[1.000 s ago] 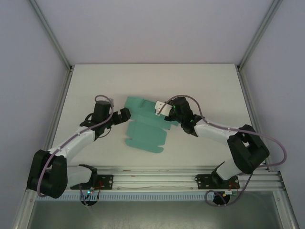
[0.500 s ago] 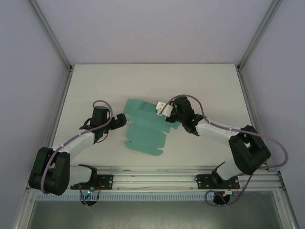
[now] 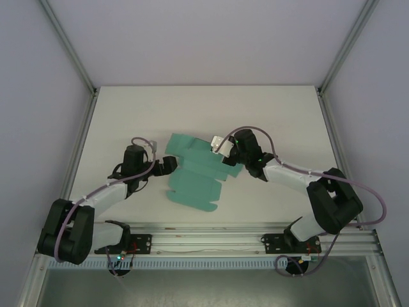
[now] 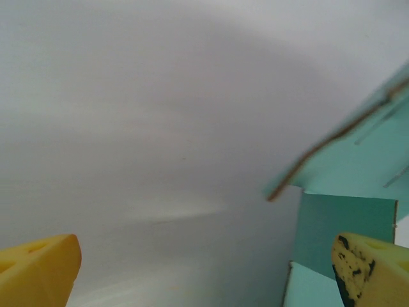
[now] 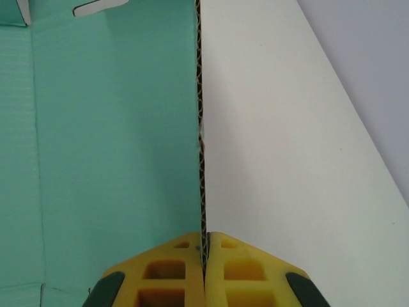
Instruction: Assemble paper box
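Left end effector agape, nearer box

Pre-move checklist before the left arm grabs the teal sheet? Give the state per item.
1. Right gripper hold on the paper box: ok, fingers shut on its edge.
2. Left gripper ready to grasp: ok, jaws wide apart, nothing between them.
3. Left gripper touching the paper box: cannot tell; it sits close beside one finger.
4. Arms separated: ok, the grippers are at opposite sides of the paper box.
5. Paper box folded up: not ok, most of it lies flat on the table.
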Robot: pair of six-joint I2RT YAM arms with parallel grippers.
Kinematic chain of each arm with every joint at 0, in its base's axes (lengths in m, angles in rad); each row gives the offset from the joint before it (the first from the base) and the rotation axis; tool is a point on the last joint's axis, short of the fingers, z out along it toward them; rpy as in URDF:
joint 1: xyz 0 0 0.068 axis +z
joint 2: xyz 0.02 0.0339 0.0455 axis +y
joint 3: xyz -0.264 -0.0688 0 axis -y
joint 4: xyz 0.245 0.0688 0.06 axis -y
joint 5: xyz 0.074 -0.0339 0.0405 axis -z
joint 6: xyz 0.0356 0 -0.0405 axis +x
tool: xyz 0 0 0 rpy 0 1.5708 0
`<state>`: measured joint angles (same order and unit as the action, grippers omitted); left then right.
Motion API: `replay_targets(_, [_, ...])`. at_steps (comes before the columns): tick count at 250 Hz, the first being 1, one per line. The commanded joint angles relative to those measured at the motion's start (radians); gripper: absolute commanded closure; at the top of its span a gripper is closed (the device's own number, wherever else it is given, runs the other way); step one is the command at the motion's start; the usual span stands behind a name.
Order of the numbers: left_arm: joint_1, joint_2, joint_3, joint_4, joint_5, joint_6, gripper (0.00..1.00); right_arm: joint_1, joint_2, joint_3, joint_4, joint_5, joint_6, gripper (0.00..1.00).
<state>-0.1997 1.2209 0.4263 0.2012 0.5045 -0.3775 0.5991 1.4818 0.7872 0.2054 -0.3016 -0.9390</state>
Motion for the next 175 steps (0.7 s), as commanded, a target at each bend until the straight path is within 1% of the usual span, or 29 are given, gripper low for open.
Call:
replay_targets(1, [-0.041,0.032,0.015,0.058,0.029,0.055,0.00,-0.004,-0.008,0.028,0.006,-0.047,0.035,1.00])
replay_targets(18, [-0.061,0.063,0.032,0.070,0.024,0.055,0.01,-0.005,-0.010,0.028,0.006,-0.055,0.044,1.00])
replay_targets(34, [-0.074,0.088,0.041,0.098,0.042,0.049,0.03,-0.005,-0.016,0.025,0.007,-0.063,0.047,1.00])
replay_targets(57, [-0.086,0.119,0.043,0.149,0.059,0.041,0.09,-0.005,-0.017,0.024,0.013,-0.073,0.049,1.00])
replay_targets(79, [-0.091,0.145,0.049,0.174,0.065,0.026,0.19,-0.005,-0.023,0.022,0.014,-0.080,0.056,1.00])
replay_targets(133, [-0.096,0.195,0.045,0.267,0.112,-0.009,0.47,-0.005,-0.030,0.018,0.018,-0.105,0.066,1.00])
replay_targets(163, [-0.098,0.201,0.035,0.314,0.118,-0.019,0.60,-0.006,-0.029,0.017,0.026,-0.105,0.067,1.00])
replay_targets(175, [-0.098,0.198,0.035,0.309,0.111,-0.022,0.70,-0.005,-0.030,0.016,0.024,-0.104,0.068,1.00])
